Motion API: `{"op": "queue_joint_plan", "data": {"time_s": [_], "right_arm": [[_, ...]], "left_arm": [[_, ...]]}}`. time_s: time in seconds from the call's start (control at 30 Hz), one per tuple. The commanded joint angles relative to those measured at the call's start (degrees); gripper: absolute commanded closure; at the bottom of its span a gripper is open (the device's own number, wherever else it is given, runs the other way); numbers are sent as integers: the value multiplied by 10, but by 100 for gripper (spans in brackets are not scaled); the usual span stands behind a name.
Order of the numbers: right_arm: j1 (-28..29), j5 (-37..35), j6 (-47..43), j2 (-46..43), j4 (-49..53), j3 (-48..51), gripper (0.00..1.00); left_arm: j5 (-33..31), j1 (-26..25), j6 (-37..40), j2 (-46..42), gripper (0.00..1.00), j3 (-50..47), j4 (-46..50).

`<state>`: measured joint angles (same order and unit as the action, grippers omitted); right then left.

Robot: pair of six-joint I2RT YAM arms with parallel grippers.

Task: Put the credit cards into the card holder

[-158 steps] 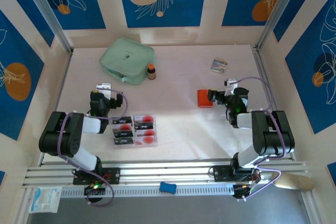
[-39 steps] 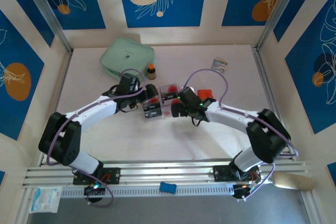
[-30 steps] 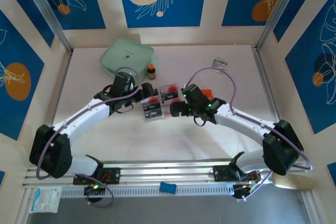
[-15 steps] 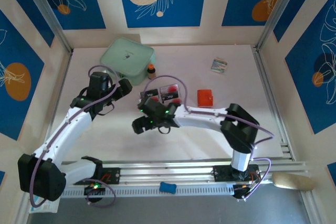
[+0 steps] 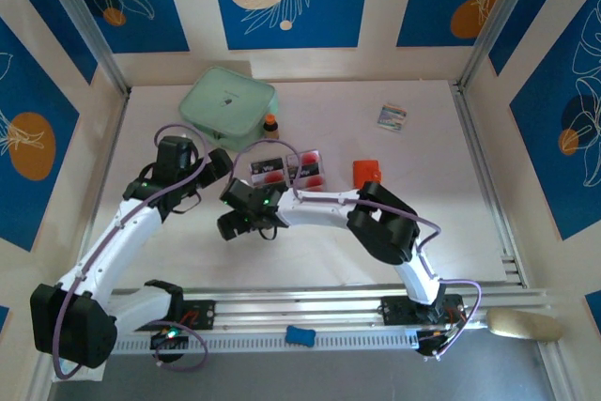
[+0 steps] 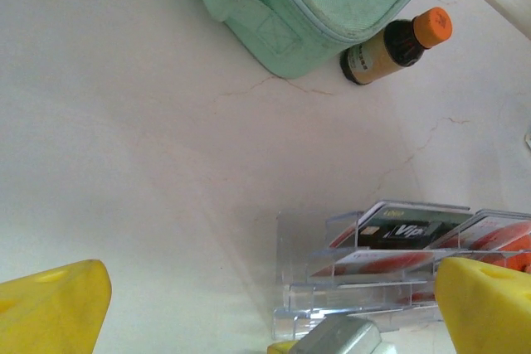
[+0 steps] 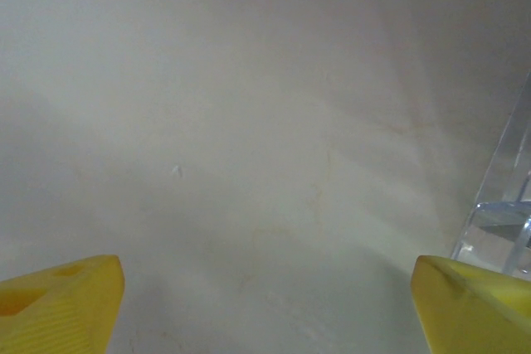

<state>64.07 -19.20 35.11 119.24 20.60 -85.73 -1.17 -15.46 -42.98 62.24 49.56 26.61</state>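
The credit cards, black and pale with red marks, stand in a clear tiered rack in the middle of the table; the left wrist view has them at lower right. The card holder, small and orange-red, lies shut just right of the rack. My left gripper is open, a short way left of the rack and pointing at it, its yellow fingertips wide apart. Open too, my right gripper hangs over bare table at the rack's front left, with only the rack's clear edge at its right.
A mint-green zip pouch lies at the back left, with a small brown bottle with an orange cap beside it. A small multicoloured packet sits at the back right. Cream walls with blue panels ring the table.
Both grippers have drawn away from the card rack: the left one back to the left, the right one swung across the front to the rack's left. The rack now stands free.
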Motion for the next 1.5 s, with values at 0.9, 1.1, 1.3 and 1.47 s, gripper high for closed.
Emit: {"op": "queue_joint_plan", "data": {"time_s": [0.9, 1.1, 1.3, 1.47], "right_arm": [[-183, 81, -13, -198, -10, 135, 11], [-317, 147, 93, -374, -41, 321, 11], [-472, 211, 133, -514, -44, 454, 11], [-585, 270, 154, -562, -47, 518, 21]], "left_arm": [[27, 7, -7, -26, 0, -60, -24], [48, 7, -7, -44, 0, -61, -23], [83, 7, -17, -51, 0, -65, -24], [117, 6, -32, -49, 0, -78, -44]]}}
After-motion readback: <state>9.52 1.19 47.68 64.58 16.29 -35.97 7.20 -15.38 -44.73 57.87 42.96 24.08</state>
